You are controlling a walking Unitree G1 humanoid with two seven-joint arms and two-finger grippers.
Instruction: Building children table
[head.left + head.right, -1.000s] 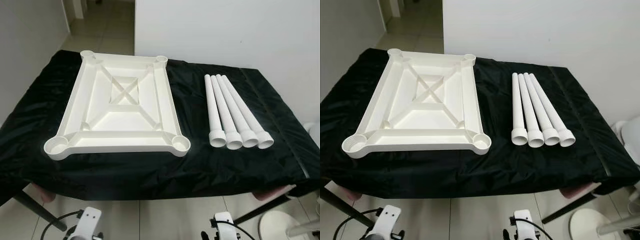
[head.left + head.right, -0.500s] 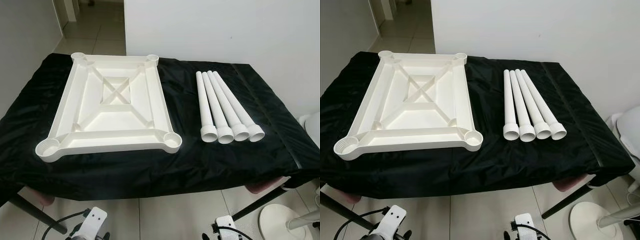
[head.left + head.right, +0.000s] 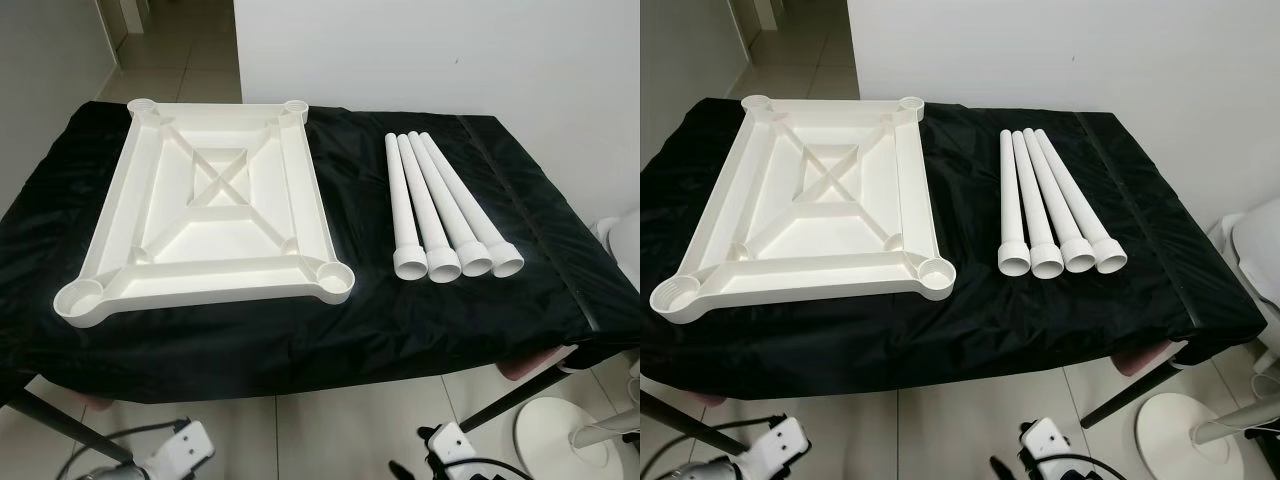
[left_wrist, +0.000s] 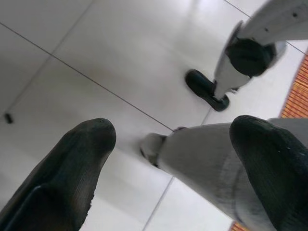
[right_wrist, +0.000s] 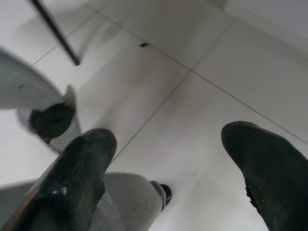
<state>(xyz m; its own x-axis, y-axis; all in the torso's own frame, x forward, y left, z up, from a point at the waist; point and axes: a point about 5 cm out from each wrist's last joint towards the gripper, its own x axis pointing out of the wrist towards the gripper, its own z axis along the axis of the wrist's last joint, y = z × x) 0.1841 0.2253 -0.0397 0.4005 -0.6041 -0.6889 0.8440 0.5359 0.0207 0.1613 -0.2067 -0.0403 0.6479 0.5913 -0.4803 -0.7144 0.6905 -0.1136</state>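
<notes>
Black-draped bench [image 3: 400, 330]: inverted tabletop [image 3: 215, 215] at left; four loose legs [image 3: 440, 215] side by side at right, liable to roll if nudged; left claw [image 4: 168, 159] and right claw [image 5: 166, 163] spread, empty, low over floor.

A counter [image 3: 300, 330] draped in black cloth [image 3: 200, 340] carried the parts. An upturned white tabletop [image 3: 205, 215], ribbed underside up with a round socket at each corner, lay on its left half. Four white legs [image 3: 440, 215] lay side by side to its right, apart from it, flared ends toward the near edge.
</notes>
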